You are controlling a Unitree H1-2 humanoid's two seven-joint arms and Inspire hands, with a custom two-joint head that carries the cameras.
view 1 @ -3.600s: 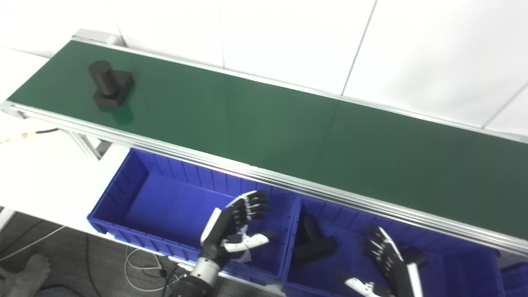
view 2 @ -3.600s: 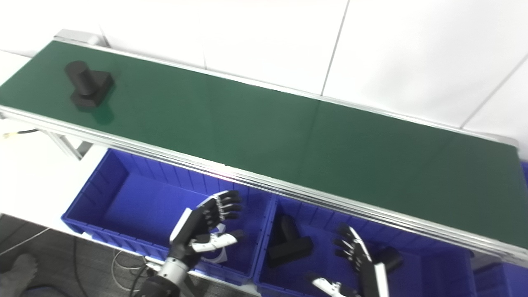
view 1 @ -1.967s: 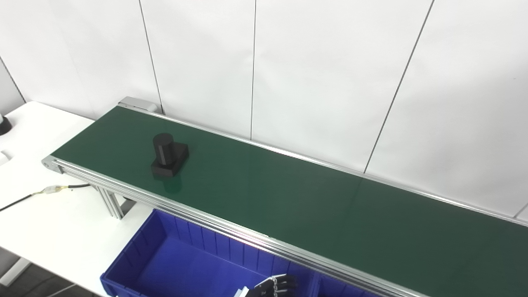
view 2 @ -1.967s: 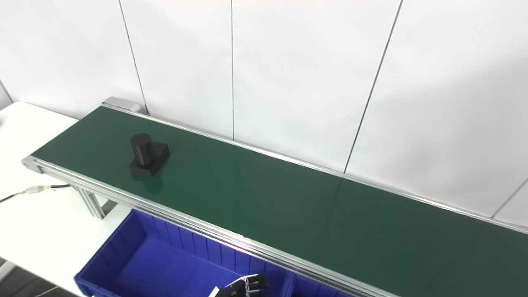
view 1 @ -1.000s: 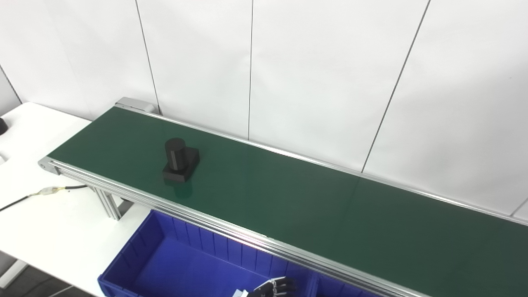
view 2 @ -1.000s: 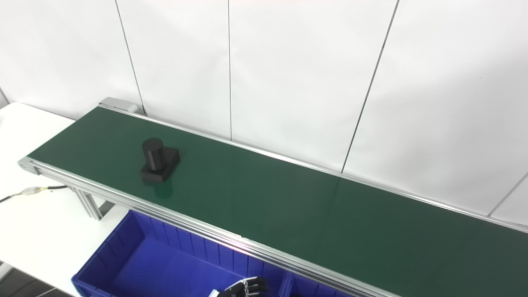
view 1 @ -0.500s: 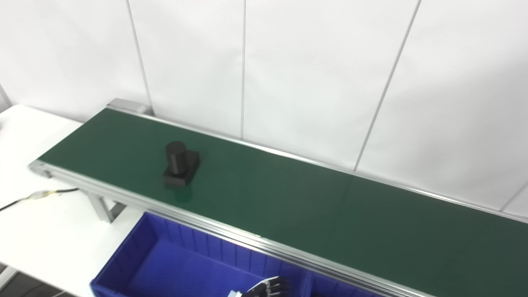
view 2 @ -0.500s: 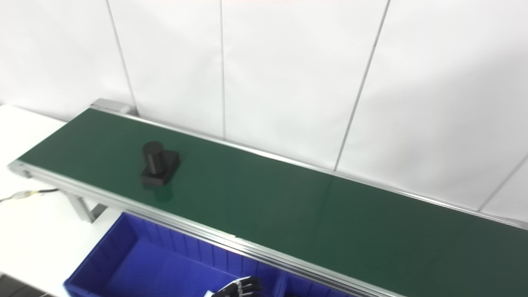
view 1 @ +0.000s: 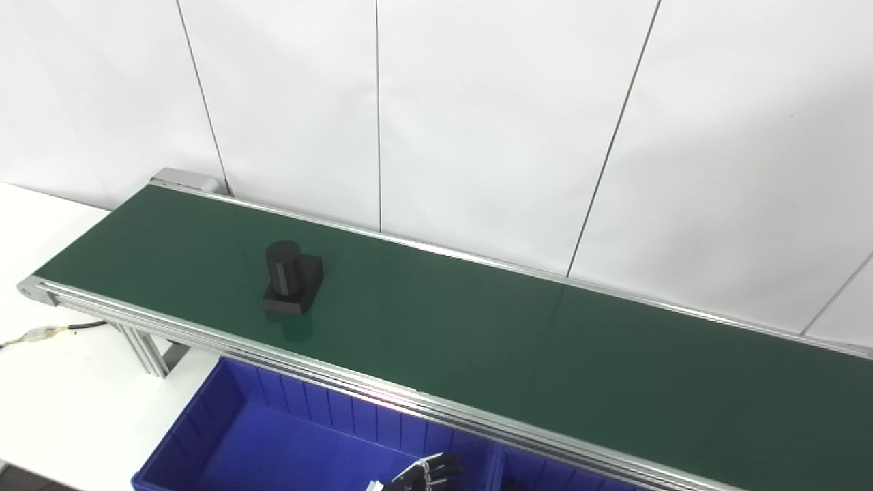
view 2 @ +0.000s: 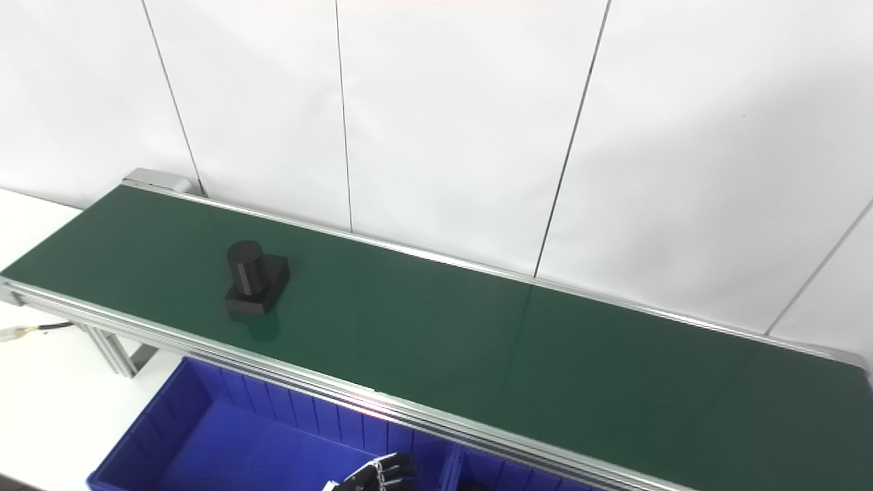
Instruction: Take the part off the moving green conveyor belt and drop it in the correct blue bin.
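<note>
Only the fingertips of my left hand [view 1: 426, 474] are showing over the blue bin [view 1: 225, 436], so I cannot tell its grip; my right is unseen. The black part [view 1: 291, 286] is riding near the belt's [view 1: 545, 354] left end. I am planning to wait, then grasp its post from above.

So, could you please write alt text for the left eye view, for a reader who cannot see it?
A black part, a cylinder upright on a block base, stands on a long green conveyor belt near its left end, in front of a white panelled wall. Below the belt is a blue bin, and only the left hand's fingertips show at the bottom edge.
</note>
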